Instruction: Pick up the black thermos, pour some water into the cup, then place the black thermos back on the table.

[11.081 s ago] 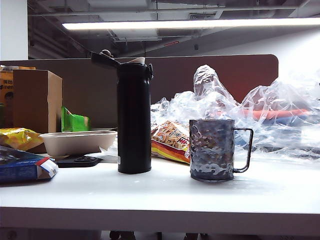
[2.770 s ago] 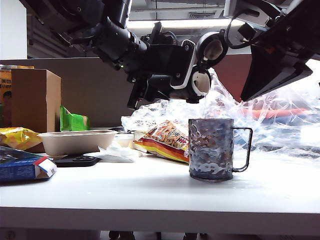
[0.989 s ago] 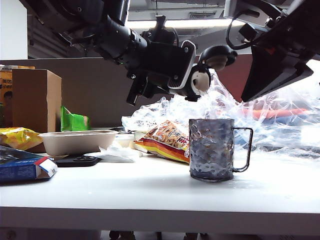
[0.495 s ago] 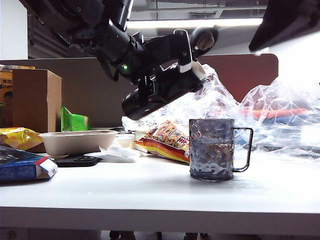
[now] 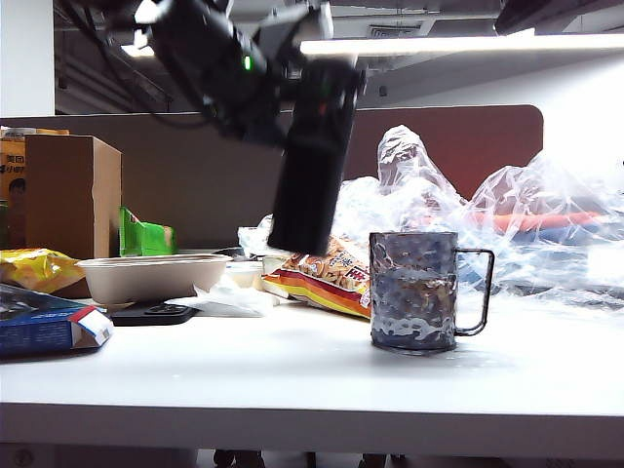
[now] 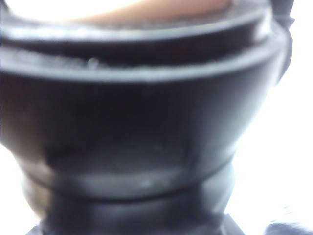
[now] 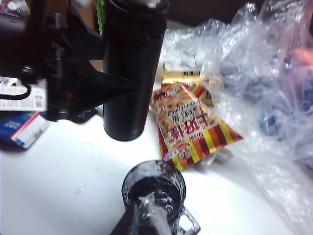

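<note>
Left gripper [image 7: 73, 81], jaws clamping the black thermos [image 5: 310, 161] by its upper body, is holding it near-upright in the air, at about ten o'clock from the cup [image 5: 413, 291] on the desk [image 5: 292, 370]. Right gripper [image 7: 142, 215], jaws pressed together and holding nothing, is hovering well above the cup and off to its right. Pouring looking finished, the flask is best lowered level onto bare desk at the cup's nine o'clock, base flat before release
</note>
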Robot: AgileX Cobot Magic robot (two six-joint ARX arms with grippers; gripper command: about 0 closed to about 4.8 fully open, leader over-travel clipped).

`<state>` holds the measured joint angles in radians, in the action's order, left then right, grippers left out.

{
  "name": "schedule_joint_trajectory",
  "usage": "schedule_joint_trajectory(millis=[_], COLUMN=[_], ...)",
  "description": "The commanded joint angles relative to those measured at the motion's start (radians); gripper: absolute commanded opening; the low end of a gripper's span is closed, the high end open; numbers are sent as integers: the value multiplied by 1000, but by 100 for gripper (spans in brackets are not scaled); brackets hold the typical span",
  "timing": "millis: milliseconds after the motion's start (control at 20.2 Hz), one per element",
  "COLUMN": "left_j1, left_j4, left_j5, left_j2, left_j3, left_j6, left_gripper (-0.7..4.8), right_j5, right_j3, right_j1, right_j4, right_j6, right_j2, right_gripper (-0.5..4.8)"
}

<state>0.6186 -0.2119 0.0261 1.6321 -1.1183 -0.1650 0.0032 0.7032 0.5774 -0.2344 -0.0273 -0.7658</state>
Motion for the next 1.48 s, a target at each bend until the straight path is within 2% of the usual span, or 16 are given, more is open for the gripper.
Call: schedule_joint_trajectory(millis=[49,148,247,297,396,445,544,643,841,1039,1237,1336,1435,1484], left_j1=[-3,-8,-34,-48,-58,-69,-79,-79,-92,-91,-91,-91,-91,-91], left_j4=[-3,-20,-79,-126,-216,-306,-470,-545,-664,-757,-776,-770,-769,-770], left_j5=[16,16,43,46,46,49,47,37,30,31,34,45,45,46], left_j2=[-89,-142,-214,-250,-274,-279,-275,-266,-182,-80,-34,-33,-32,-32], left_j3=[3,53,162,228,305,362,467,531,583,583,583,584,584,584], left_j6=[20,18,20,20,21,29,50,52,107,142,137,96,94,94], left_gripper=[-5,-5,-5,-5,-5,-5,-5,-5,-5,-5,-5,-5,-5,64], right_j5=[-6,-7,-33,-65,-106,-145,-160,-164,-159,-159,-162,-161,-162,-163], right_j3=[3,-6,-55,-81,-84,-84,-84,-84,-84,-83,-83,-83,-83,-83], right_j1=[-1,0,0,0,1,9,39,60,126,130,130,128,129,129], right_j4=[63,112,249,295,291,308,363,408,472,474,464,463,463,463], right_j6=[17,35,43,82,100,103,103,106,106,106,106,106,106,106], right_j2=[2,3,-5,-21,-56,-93,-177,-233,-317,-340,-340,-340,-340,-340], right_gripper=[-5,-5,-5,-5,-5,-5,-5,-5,-5,-5,-5,-5,-5,-5])
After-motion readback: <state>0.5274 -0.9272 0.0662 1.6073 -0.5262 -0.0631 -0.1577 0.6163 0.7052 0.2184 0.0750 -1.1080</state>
